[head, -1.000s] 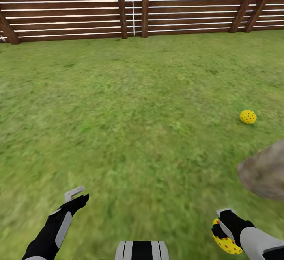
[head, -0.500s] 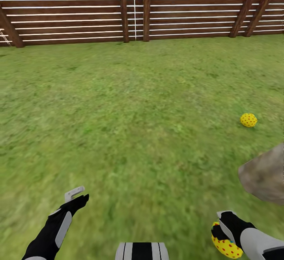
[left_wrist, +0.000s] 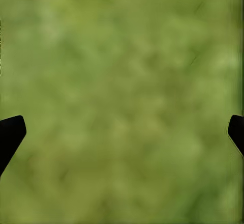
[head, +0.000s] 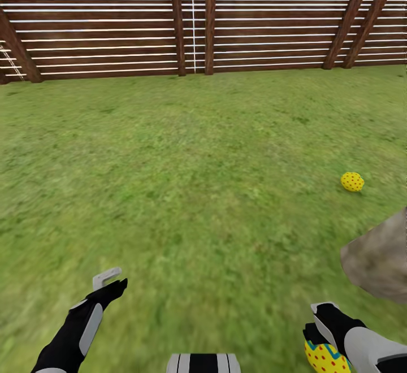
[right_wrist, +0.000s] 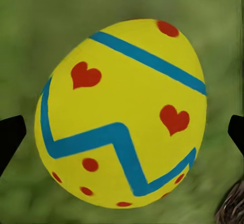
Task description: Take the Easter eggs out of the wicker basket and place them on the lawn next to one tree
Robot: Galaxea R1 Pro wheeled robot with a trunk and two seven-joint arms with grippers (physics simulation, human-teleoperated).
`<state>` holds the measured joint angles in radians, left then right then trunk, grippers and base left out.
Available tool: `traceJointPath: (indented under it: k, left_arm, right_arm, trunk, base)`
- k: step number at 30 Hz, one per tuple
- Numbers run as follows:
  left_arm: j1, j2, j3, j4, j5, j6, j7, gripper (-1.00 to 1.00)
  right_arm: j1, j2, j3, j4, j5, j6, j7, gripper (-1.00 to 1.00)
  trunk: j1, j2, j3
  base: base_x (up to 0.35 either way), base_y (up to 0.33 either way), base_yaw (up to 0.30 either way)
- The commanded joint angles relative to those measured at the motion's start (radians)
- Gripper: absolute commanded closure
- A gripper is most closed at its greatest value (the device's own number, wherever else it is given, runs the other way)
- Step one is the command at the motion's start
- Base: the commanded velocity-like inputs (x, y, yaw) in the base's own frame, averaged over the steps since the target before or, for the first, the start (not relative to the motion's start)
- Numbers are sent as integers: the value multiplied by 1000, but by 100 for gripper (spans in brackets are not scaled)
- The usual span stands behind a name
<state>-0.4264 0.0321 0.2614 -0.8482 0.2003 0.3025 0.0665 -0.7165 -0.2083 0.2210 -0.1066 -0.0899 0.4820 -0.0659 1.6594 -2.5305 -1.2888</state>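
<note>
Right pincer of mine is open above one Easter egg, low at the near right, with the tree trunk just beyond. Another egg lies on the lawn right beside that trunk, farther off. My left pincer hangs open, empty.

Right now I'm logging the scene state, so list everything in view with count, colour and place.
Easter eggs: two, yellow with red marks; one on the lawn at right, one with a blue zigzag below the right gripper.
Lawn: one, green, across the view.
Fence: one, brown slats, far edge.
Tree trunk: one, grey-brown, right edge.
Left gripper: black, open, empty, lower left.
Right gripper: black, open, above an egg, lower right.
</note>
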Motion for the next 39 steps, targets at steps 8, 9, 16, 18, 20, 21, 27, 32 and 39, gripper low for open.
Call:
traceJointPath:
  k: [8, 9, 16, 18, 20, 21, 27, 32, 39]
  left_arm:
    - [0, 0, 2, -3, 12, 32, 6, -100]
    - [0, 1, 1, -3, 12, 32, 6, -100]
    - [0, 1, 2, -2, 11, 32, 5, -100]
    - [0, 0, 2, -2, 11, 32, 5, -100]
    - [0, 1, 2, -2, 12, 32, 5, -100]
    - [0, 1, 2, -2, 12, 32, 5, -100]
    - [0, 0, 2, -3, 12, 32, 5, -100]
    - [0, 0, 2, -3, 11, 32, 5, -100]
    - [0, 0, 1, -2, 11, 32, 6, -100]
  right_arm:
    - [0, 0, 7, -2, -10, 6, -4, -100]
    - [0, 0, 7, -2, -10, 6, -4, -100]
    - [0, 0, 7, -2, -9, 6, -4, -100]
    - [0, 0, 8, -2, -9, 6, -4, -100]
    - [0, 0, 8, -2, -9, 6, -4, -100]
    - [0, 0, 8, -2, -9, 6, -4, -100]
    - [0, 0, 8, -2, -10, 6, -3, -100]
    - [0, 0, 8, -2, -9, 6, -4, -100]
    - [0, 0, 7, -2, -9, 6, -5, -100]
  trunk:
    - [-4, 2, 30]
    - [-4, 2, 34]
    - [-7, 4, 61]
    - [-8, 4, 69]
    - [-9, 4, 77]
    - [-10, 5, 81]
    - [-12, 6, 104]
    - [-15, 7, 123]
    - [-18, 9, 150]
  base:
    - [-134, 0, 0]
    - [-326, 0, 0]
    - [-319, 0, 0]
    - [-288, 0, 0]
    - [-190, 0, 0]
    - [-86, 0, 0]
    - [-24, 0, 0]
    - [-2, 0, 0]
    - [-76, 0, 0]
